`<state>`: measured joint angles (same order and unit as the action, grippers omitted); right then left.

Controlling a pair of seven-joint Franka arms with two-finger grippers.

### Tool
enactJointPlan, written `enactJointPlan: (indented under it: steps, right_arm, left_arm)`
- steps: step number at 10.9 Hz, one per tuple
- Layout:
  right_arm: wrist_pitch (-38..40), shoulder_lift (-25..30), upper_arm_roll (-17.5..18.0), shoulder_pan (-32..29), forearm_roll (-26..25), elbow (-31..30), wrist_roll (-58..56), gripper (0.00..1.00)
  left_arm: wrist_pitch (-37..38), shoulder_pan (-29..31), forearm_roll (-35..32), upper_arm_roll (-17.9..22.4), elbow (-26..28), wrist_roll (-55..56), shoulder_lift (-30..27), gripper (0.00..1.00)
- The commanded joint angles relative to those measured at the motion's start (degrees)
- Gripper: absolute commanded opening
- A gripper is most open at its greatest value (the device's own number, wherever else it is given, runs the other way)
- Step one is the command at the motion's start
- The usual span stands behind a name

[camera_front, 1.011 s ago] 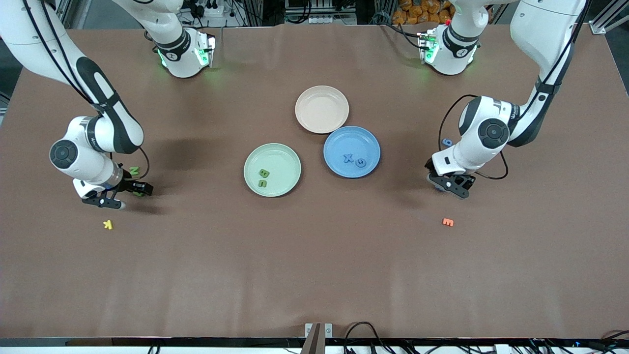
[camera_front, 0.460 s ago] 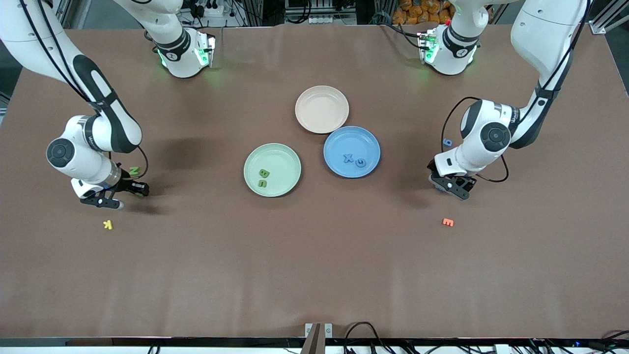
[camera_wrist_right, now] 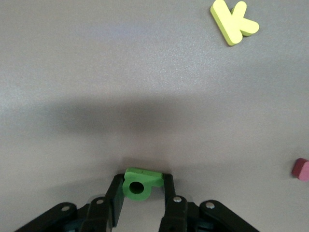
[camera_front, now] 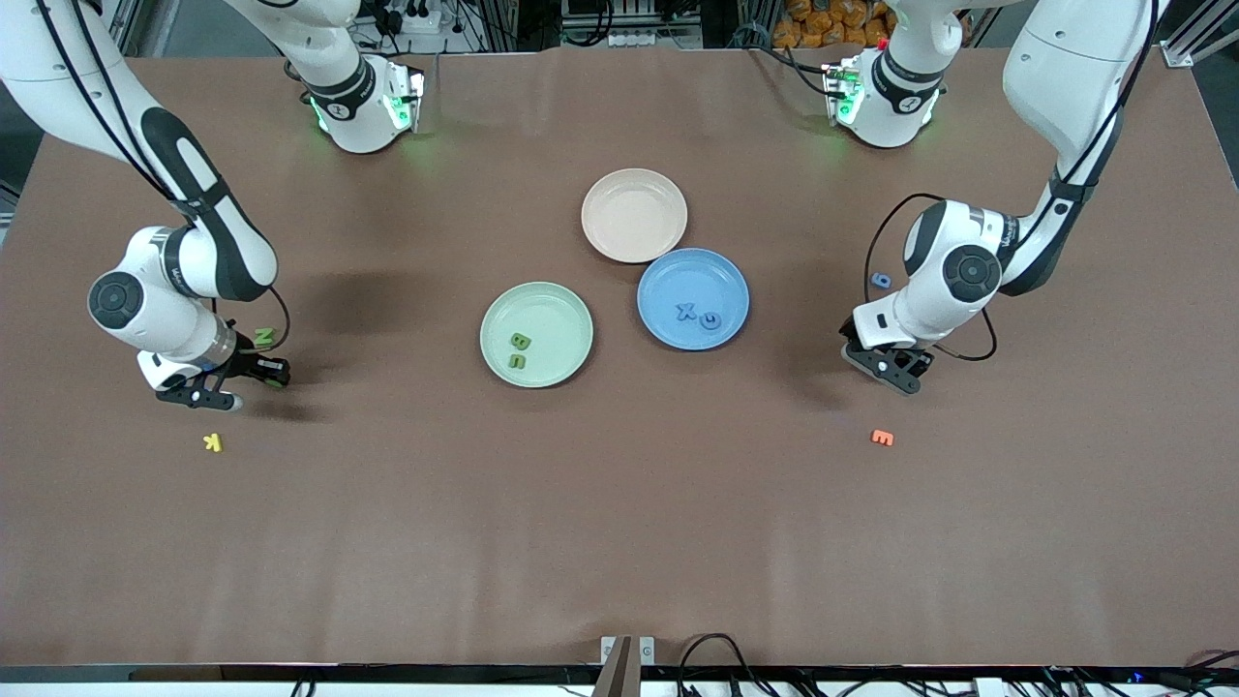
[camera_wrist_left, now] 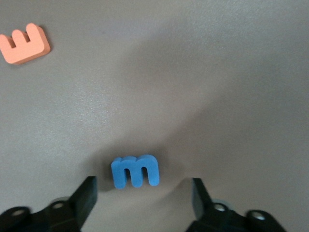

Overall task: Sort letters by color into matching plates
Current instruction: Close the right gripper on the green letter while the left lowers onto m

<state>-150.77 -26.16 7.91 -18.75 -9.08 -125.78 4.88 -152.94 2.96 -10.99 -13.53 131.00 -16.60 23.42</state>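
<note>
At frame left, right gripper (camera_wrist_right: 141, 193): fingers pinched on a green letter (camera_wrist_right: 140, 182) low over the table (camera_front: 619, 503). At frame right, left gripper (camera_wrist_left: 143, 195): fingers spread wide either side of a blue letter m (camera_wrist_left: 135, 170) lying flat. Centre: green plate (camera_front: 571, 319), two green letters; blue plate (camera_front: 668, 276), two blue letters.

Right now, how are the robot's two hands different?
The right hand is pinched shut on a green letter; the left hand is open, with a blue letter lying loose between its fingers. The right hand is near a yellow K, the left near an orange E. Both are low over the table.
</note>
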Motion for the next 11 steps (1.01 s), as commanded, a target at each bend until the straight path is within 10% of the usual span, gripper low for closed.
enactJointPlan:
  steps: [1, 5, 11]
  right_arm:
    - [0.3, 1.8, 1.3, -1.6, -1.0, -1.4, -0.5, 0.19]
    - [3.0, 3.7, 2.8, 1.6, -0.4, -1.1, 7.0, 0.19]
    - [3.0, 4.1, 3.0, 11.1, 4.1, -0.9, 17.7, 0.19]
  left_arm:
    - [-0.9, -0.1, 1.3, 0.3, -0.4, -1.2, 0.7, 0.82]
    - [-0.9, -0.1, 1.4, 0.3, -0.7, -1.0, 0.7, 0.66]
    - [-0.9, -0.1, 1.5, 0.3, -1.0, -0.5, 1.2, 0.02]
